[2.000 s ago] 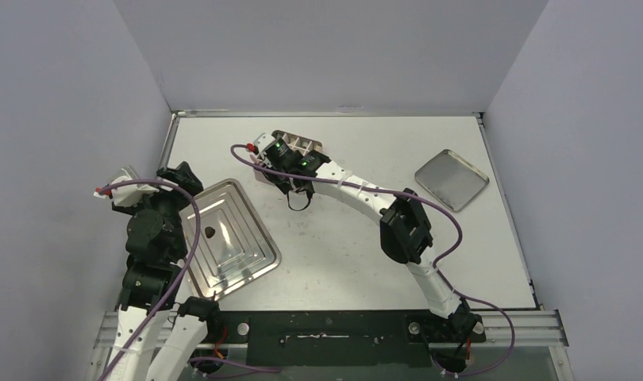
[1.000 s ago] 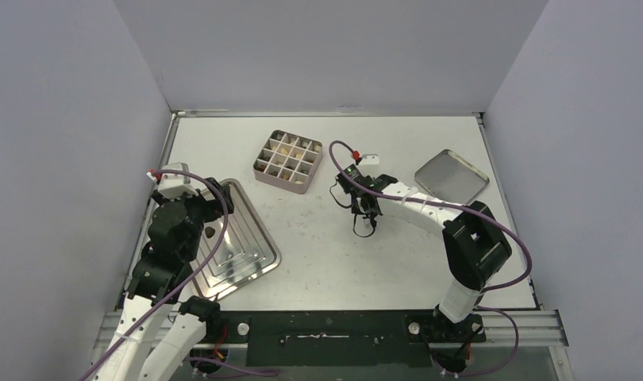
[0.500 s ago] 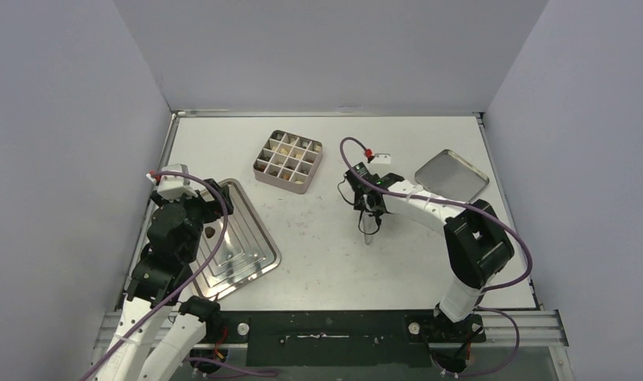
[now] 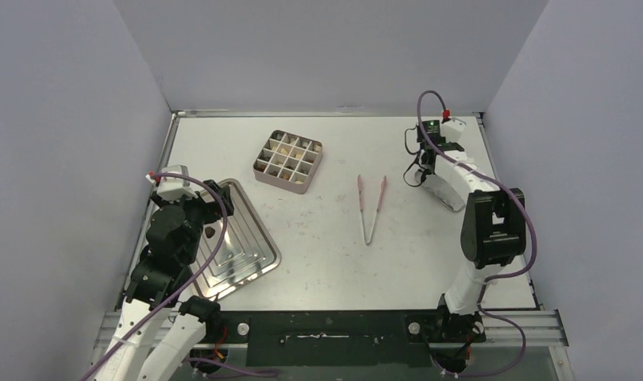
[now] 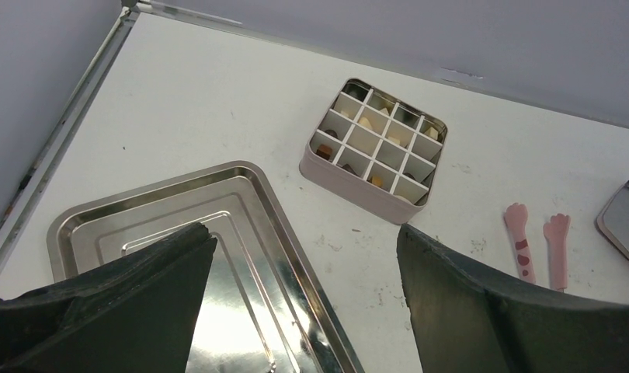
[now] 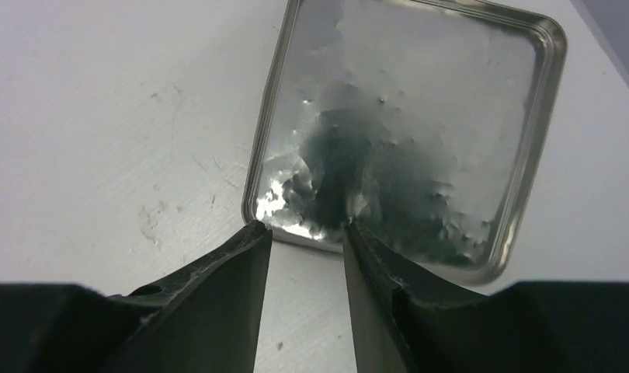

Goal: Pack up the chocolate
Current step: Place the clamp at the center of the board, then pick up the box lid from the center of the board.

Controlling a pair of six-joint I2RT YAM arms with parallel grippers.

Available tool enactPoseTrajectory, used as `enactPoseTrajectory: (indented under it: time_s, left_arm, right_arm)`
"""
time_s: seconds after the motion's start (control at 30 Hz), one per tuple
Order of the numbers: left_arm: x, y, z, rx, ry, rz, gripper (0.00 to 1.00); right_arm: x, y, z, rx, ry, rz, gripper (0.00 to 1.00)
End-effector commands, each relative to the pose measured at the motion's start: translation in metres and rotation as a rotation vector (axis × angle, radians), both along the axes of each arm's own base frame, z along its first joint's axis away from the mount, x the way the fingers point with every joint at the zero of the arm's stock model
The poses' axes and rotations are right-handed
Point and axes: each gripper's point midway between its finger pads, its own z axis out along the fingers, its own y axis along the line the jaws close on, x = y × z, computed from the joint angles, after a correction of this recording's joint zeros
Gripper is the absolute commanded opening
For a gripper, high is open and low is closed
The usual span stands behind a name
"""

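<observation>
Chocolate pieces (image 5: 366, 122) look tiny; tan, cream, dark brown.

The left arm (image 4: 171, 230) and right arm (image 4: 493, 230) have white links and black joints. A purple cable (image 4: 419, 107) trails behind the black left end effector (image 5: 305, 233) and right end effector (image 6: 304, 227).

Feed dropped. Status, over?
Left gripper open over silver stepped tray. Right gripper open at square silver lid. Chocolate in gridded tin. Pink tweezers on table.

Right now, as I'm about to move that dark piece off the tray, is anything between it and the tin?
Nothing visible: only bare table separates the dark piece on the tray from the open tin; tweezers and lid lie farther right.
</observation>
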Motion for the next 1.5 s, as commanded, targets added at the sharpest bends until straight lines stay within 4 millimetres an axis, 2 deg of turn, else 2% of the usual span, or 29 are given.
enactPoseTrajectory:
  time_s: [0.0, 0.17, 0.37, 0.5, 0.7, 1.0, 1.23, 1.47]
  left_arm:
    - [-0.002, -0.002, 0.009, -0.015, -0.033, -0.010, 0.86]
    - [-0.001, -0.003, 0.008, -0.016, -0.028, -0.014, 0.85]
    - [-0.002, -0.002, 0.009, -0.017, -0.037, -0.011, 0.85]
    - [-0.002, -0.001, 0.010, -0.015, -0.040, -0.007, 0.85]
    - [-0.002, 0.001, 0.010, -0.015, -0.040, 0.001, 0.85]
    - [-0.003, 0.002, 0.008, -0.012, -0.040, 0.007, 0.85]
    - [-0.003, 0.003, 0.009, -0.012, -0.041, 0.008, 0.85]
    - [-0.004, 0.004, 0.007, -0.011, -0.036, 0.013, 0.85]
  right_arm:
    - [0.035, -0.001, -0.018, 0.079, 0.000, 0.046, 0.39]
    - [0.048, -0.012, -0.036, 0.088, 0.031, 0.018, 0.38]
    - [0.056, -0.004, -0.059, 0.145, 0.058, 0.059, 0.37]
    - [0.054, -0.008, -0.055, 0.143, 0.054, 0.035, 0.37]
    - [0.058, -0.012, -0.031, 0.134, -0.002, 0.013, 0.38]
    - [0.063, -0.012, -0.042, 0.148, 0.018, 0.012, 0.37]
    - [0.069, -0.009, -0.025, 0.173, -0.042, 0.008, 0.37]
    - [0.078, -0.010, -0.049, 0.173, 0.004, -0.002, 0.37]
